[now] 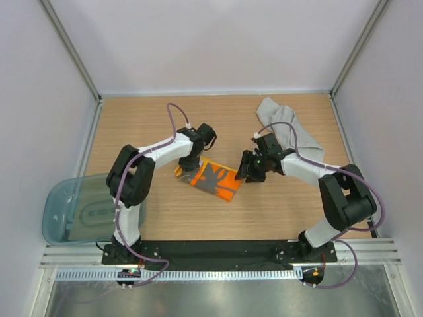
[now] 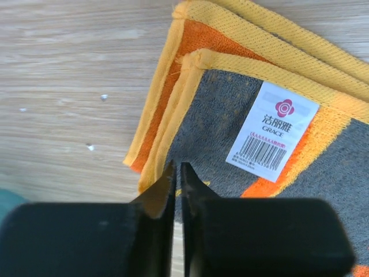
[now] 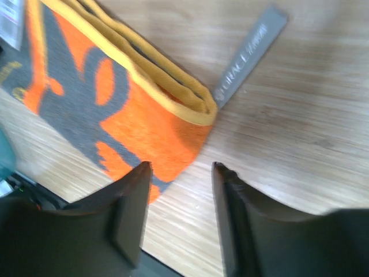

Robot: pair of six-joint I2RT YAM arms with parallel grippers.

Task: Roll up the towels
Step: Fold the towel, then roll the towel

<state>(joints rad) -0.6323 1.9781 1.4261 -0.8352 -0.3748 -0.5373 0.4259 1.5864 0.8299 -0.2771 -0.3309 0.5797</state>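
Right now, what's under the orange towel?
The orange towel lies folded on the wooden table, which shows all around it. A grey tag pokes out at one corner. Whatever is directly beneath is covered by the cloth.

Left arm (image 1: 155,153) and right arm (image 1: 310,170) fold inward toward each other; left tool (image 2: 177,173) has jaws pressed together, right tool (image 3: 180,170) has jaws parted.

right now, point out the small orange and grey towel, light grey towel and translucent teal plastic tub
orange and grey towel (image 1: 213,178), top view, patterned middle
light grey towel (image 1: 272,112), top view, far end
translucent teal plastic tub (image 1: 54,205), top view, left side
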